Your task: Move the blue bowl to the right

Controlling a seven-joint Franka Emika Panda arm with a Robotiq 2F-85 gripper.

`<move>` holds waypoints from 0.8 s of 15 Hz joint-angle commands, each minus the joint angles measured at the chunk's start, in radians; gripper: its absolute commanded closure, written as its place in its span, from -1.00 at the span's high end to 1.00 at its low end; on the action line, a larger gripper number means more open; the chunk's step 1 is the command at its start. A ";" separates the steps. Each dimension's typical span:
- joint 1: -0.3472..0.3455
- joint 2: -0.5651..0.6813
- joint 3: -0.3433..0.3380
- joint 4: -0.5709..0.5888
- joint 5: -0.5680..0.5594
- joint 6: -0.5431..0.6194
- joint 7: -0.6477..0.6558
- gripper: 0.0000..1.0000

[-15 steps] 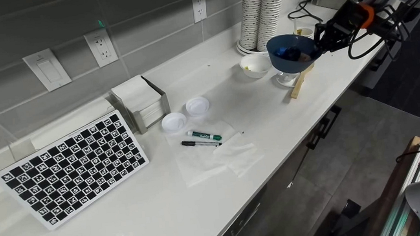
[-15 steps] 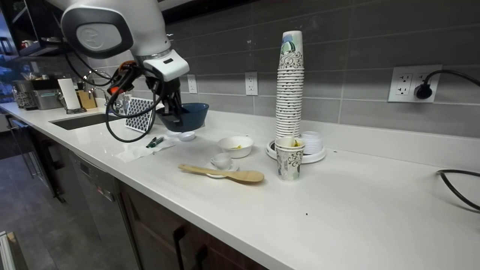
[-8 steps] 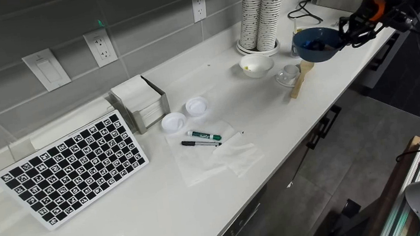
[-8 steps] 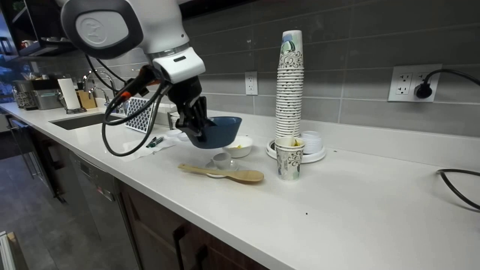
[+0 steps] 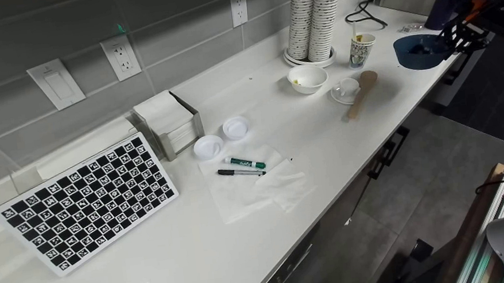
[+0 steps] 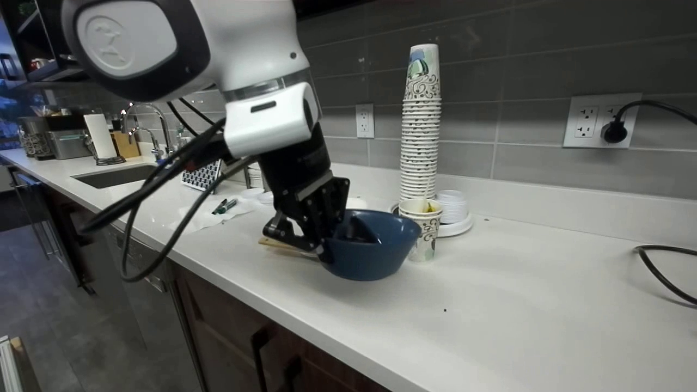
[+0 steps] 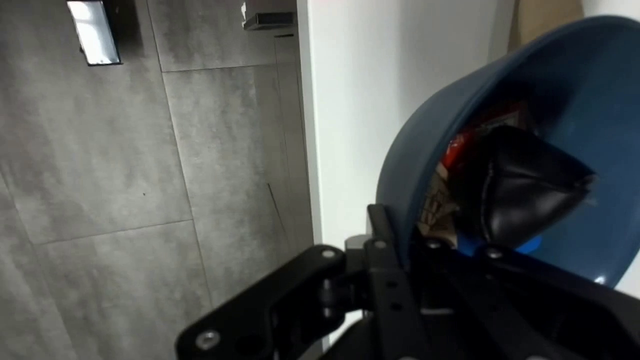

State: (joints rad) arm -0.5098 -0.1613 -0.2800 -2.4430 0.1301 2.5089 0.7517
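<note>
The arm (image 6: 245,54) leans in over the tabletop (image 6: 523,310), and its gripper (image 7: 403,233) holds the blue bowl (image 6: 375,262) by the rim: I can see the jaws set narrow on it, one inside and one outside. The bowl is over the tabletop near its edge, and whether its base touches down I cannot tell. Inside it, in the wrist view, a black pouch (image 7: 532,185), a red packet (image 7: 456,150) and a tan wrapper (image 7: 436,207) crowd together (something blue (image 7: 530,244) shows by the pouch, too little of it for me to name). In an exterior view the bowl covers part of a patterned paper cup (image 6: 427,242) with something yellow (image 6: 430,208) showing at its top. Two tall stacks of paper cups (image 5: 324,19) stand close together by the tiled wall (image 5: 195,62), with a white bowl (image 5: 308,87) near them that has yellow bits (image 5: 296,82) in it. A wooden spoon (image 5: 361,95) lies just beside a small white cup (image 5: 349,85) on its saucer (image 5: 339,98). Well apart from the blue bowl, a green marker (image 5: 246,163) and a black-capped pen (image 5: 240,172) lie on thin white napkins (image 5: 239,200), and a holder (image 5: 167,145) packed with more napkins stands near the wall. Beside it a black-and-white checkered board (image 5: 88,205) is propped at a tilt.
</note>
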 commanded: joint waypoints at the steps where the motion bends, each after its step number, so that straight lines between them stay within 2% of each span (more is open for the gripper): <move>1: 0.035 0.178 -0.021 0.131 0.035 0.036 0.184 -0.98; 6: 0.082 0.380 -0.061 0.295 0.128 0.073 0.383 -0.98; 12: 0.116 0.517 -0.105 0.407 0.207 0.143 0.618 -0.98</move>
State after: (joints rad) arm -0.4263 0.2950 -0.3530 -2.0982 0.2972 2.6173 1.2514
